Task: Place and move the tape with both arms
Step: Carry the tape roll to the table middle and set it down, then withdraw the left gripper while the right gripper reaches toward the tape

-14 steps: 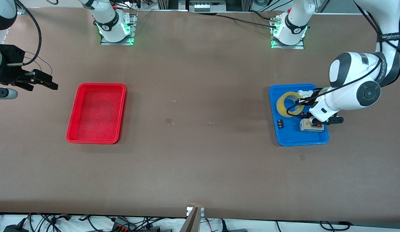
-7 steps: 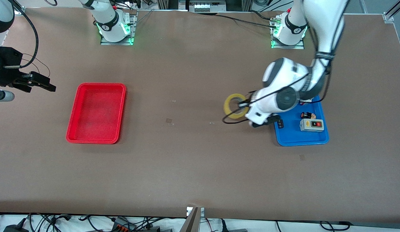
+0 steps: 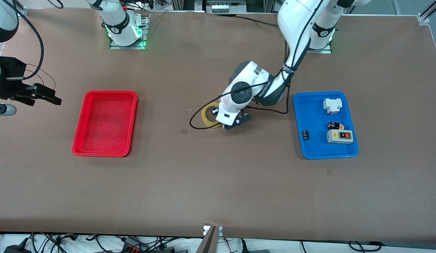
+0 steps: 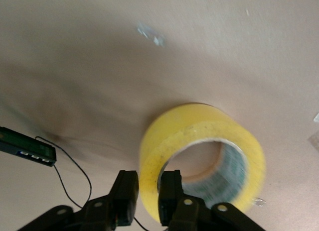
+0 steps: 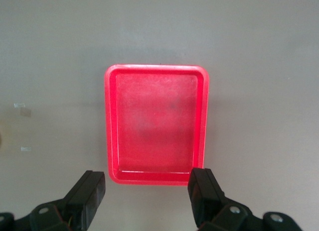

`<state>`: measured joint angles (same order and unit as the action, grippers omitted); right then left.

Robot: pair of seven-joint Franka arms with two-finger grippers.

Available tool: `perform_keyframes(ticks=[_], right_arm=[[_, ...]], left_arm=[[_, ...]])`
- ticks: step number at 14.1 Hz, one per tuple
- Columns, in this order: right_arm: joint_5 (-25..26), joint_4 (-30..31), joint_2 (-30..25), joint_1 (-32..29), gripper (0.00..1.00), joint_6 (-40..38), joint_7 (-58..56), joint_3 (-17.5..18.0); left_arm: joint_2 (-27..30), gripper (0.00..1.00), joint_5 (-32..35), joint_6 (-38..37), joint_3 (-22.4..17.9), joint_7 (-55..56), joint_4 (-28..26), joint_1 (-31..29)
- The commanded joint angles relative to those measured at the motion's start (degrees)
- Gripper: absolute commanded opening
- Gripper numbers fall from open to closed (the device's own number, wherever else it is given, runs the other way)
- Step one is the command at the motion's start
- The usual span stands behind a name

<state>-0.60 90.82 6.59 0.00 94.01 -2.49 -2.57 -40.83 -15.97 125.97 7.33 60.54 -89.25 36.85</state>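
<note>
- Tape (image 3: 208,116) sits mid-table, between the red tray (image 3: 105,123) and the blue tray (image 3: 323,124), with the left gripper (image 4: 147,198) down on it.
- In the left wrist view one finger is outside the roll's wall and one inside the hollow centre, straddling the yellow band; whether they pinch it or have just let go, I cannot tell.
- The roll looks to lie flat on the table, so the step in hand is, by my judgement, the set-down at the handover spot.
- To do it well: spread the fingers fully, then lift straight up so the inner finger clears the hollow without dragging the roll.
- Right gripper (image 5: 147,191) waits with its fingers spread wide, over the table by the red tray at the right arm's end.
- Switch box (image 3: 339,136) and the small parts lie in the blue tray, well apart from the action.
</note>
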Motion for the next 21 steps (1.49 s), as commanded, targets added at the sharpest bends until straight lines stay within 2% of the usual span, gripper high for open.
perform_keyframes(ticks=[1, 4, 6, 8, 12, 17, 19, 21], right_arm=[[0.4, -1.2, 1.4, -0.4, 1.00, 0.2, -0.8, 0.0], [0.8, -1.2, 3.1, -0.6, 1.00, -0.1, -0.9, 0.0], [0.9, -1.1, 4.4, -0.8, 1.00, -0.5, -0.9, 0.0], [0.2, -1.2, 6.4, -1.8, 1.00, -0.7, -0.9, 0.1], [-0.8, -1.9, 10.0, -0.1, 1.00, 0.6, 0.2, 0.9], [-0.8, -2.0, 15.9, 13.4, 1.00, 4.3, 1.4, 1.2], [-0.9, -2.0, 17.7, 19.7, 1.00, 4.2, 6.7, 1.2], [-2.4, -2.0, 20.6, 25.8, 1.00, 4.3, 13.2, 1.2]], left_arm=[[0.6, 1.00, -0.3, -2.0, -1.3, 0.6, 2.9, -0.9], [5.7, 1.00, -0.1, -9.1, -4.9, 0.4, 2.9, -2.0], [9.6, 1.00, 3.8, -15.9, -8.5, 0.0, 2.7, -2.2], [12.3, 1.00, 6.6, -22.2, -9.1, -1.2, 2.2, -6.4], [16.8, 1.00, 6.7, -29.8, -9.1, -14.6, 1.2, -14.8], [24.1, 1.00, 8.7, -37.6, -9.1, -35.6, -2.0, -26.2], [27.2, 1.00, 10.6, -41.4, -9.1, -42.0, -2.0, -28.9], [29.4, 1.00, 11.0, -41.6, -8.6, -47.9, -1.5, -32.4]])
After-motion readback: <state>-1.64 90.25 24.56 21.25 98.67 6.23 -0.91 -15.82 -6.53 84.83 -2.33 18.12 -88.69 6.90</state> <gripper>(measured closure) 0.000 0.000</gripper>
